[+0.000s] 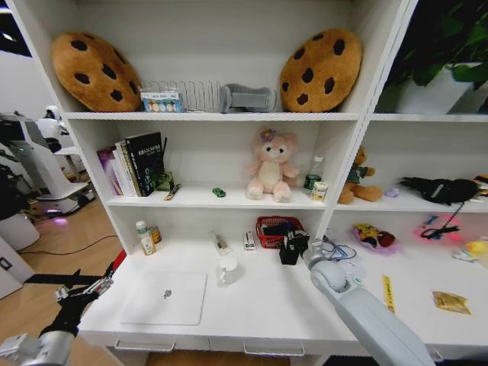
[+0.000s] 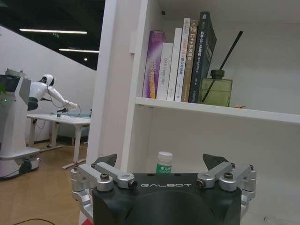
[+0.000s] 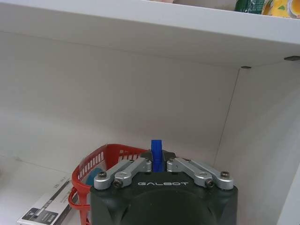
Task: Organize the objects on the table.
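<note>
1. Blue marker [image 3: 156, 154], head view: it is held at my right gripper [image 1: 292, 248], which reaches over the back of the white desk [image 1: 274, 305] just beside the red basket [image 1: 273, 229]. My right arm stretches forward from the lower right. My left gripper [image 1: 82, 293] hangs off the desk's left front corner, near the closed silver laptop [image 1: 166, 297].
2. Left wrist view: my left gripper [image 2: 164, 164] has its fingers spread wide, gripping nothing; a white-capped bottle [image 2: 164, 161] stands beyond it, below the shelf of books [image 2: 180, 61].
3. Right wrist view: my right fingers [image 3: 119, 169] are closed on the blue marker, its end poking upright between them, level with the basket's rim. I judge the marker light, stiff and smooth, so a pinch across the barrel suits it.
</note>
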Tool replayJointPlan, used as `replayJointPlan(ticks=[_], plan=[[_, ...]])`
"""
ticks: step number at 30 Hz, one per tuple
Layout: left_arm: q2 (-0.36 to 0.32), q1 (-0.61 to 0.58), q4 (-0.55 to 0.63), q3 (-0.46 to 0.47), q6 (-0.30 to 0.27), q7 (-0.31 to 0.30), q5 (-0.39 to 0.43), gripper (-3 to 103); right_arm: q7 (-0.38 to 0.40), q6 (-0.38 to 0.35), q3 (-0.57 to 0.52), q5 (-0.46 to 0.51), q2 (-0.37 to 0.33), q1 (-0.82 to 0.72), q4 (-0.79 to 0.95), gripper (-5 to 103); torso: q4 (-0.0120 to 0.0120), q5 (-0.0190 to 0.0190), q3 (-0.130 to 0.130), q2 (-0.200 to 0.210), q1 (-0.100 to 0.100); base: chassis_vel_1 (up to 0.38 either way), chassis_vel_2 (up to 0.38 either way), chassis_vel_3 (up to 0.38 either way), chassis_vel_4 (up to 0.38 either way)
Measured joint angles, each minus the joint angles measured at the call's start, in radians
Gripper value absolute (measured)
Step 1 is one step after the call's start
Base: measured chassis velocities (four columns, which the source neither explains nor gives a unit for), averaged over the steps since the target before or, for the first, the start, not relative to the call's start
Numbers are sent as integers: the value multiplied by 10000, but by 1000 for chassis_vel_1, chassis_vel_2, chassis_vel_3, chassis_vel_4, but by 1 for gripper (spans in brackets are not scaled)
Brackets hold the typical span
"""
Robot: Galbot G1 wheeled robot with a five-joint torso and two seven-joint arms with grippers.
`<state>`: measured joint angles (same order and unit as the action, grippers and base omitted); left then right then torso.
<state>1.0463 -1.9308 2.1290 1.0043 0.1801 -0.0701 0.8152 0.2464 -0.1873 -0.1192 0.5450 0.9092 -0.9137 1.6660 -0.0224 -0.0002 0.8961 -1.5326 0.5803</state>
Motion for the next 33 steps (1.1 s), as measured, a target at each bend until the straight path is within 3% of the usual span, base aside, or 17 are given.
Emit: replayJointPlan(ticks=[2, 5, 7, 10, 12, 13, 15, 19, 21, 24, 33], plan=[[0, 0, 0, 0, 0, 0, 0, 100, -3, 1, -183, -56, -23, -364, 273, 20, 0, 1, 0, -1, 0, 0, 0, 0, 0], [0, 0, 0, 0, 0, 0, 0, 100, -3, 0, -325, -85, -49, -618, 427, 26, -2, 2, 0, -1, -1, 0, 0, 0, 0], [0, 0, 0, 0, 0, 0, 1, 100, 3, 0, -693, -150, -123, -1132, 801, 37, -3, 2, 0, -1, -1, 0, 0, 0, 0], [0, 0, 0, 0, 0, 0, 0, 100, 7, 0, -807, -159, -148, -1300, 957, 42, -3, 2, 0, -1, -2, 0, 0, 0, 0], [0, 0, 0, 0, 0, 0, 0, 100, 107, -5, -1198, -65, -229, -1744, 1530, 58, -1, 1, 0, -1, -2, 0, 0, 0, 0], [0, 0, 0, 0, 0, 0, 0, 100, 107, -5, -1198, -65, -229, -1744, 1530, 58, -1, 1, 0, -1, -2, 0, 0, 0, 0], [0, 0, 0, 0, 0, 0, 0, 100, 174, -45, -1556, 69, -306, -2234, 2100, 70, -1, 2, 0, -1, -2, 0, 0, 0, 0], [0, 0, 0, 0, 0, 0, 0, 100, 247, -51, -2001, 95, -341, -2922, 2694, 75, -1, -1, -1, -1, -2, 0, 0, 0, 0], [0, 0, 0, 0, 0, 0, 0, 100, 263, 35, -2519, 61, -316, -3930, 3434, 91, -2, 2, -1, -1, -2, 0, 0, 0, 0], [0, 0, 0, 0, 0, 0, 0, 100, 192, 233, -3041, -189, -175, -4956, 4199, 99, -3, 1, -1, -1, -2, 0, 0, 0, 0], [0, 0, 1, 0, 0, 0, 0, 100, -78, 1015, -4139, -1543, 662, -7291, 5523, 100, -1, 1, -2, -2, -3, 0, 0, 0, 0]])
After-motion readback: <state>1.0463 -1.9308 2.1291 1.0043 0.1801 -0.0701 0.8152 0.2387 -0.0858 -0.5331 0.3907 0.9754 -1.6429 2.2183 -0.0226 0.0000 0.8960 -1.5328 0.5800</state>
